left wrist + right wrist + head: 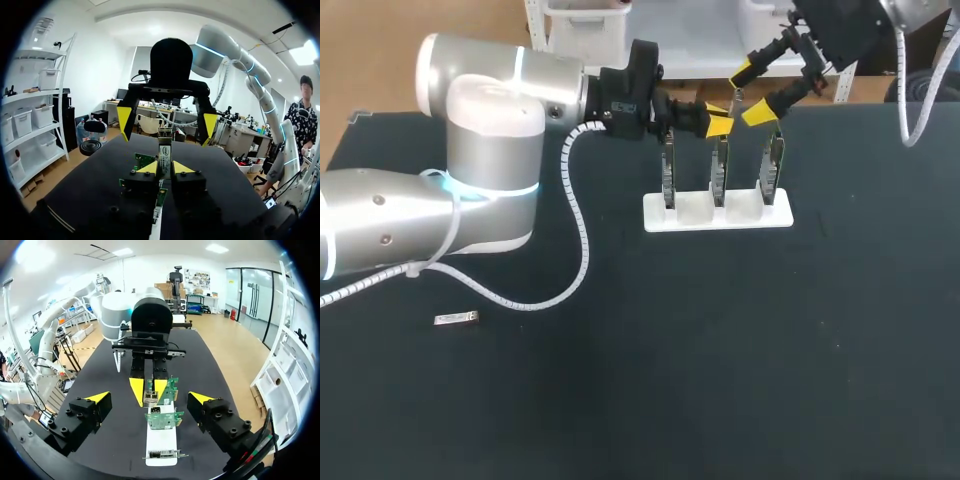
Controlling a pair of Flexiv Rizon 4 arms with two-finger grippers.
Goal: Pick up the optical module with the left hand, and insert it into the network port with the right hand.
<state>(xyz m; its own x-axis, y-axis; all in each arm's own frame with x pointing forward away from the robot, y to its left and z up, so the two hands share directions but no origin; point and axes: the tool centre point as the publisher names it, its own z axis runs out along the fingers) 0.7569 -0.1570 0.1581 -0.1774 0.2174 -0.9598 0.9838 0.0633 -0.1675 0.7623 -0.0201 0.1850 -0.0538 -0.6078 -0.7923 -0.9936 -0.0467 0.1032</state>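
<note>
The left arm (480,150) enters from the left side of the desk (720,380) and reaches across to the white holder (717,215), which carries three circuit boards (719,172) standing upright in a row. The left jaws are closed on the optical module (165,150): in the left wrist view the two yellow tips press against it from opposite sides, and the module stands upright between them, its upper end projecting above the tips. In the head view the module is held off the desk, above the holder and about over the middle board. The right arm (850,30) enters from the far right corner. Its jaws are spread wide and hold nothing. They face the left jaws, one yellow tip on each side of the module and both clear of it. In the right wrist view the holder lies just under the open right jaws. A small metallic piece (456,319) lies flat on the desk near the left arm, well apart from the holder.
</note>
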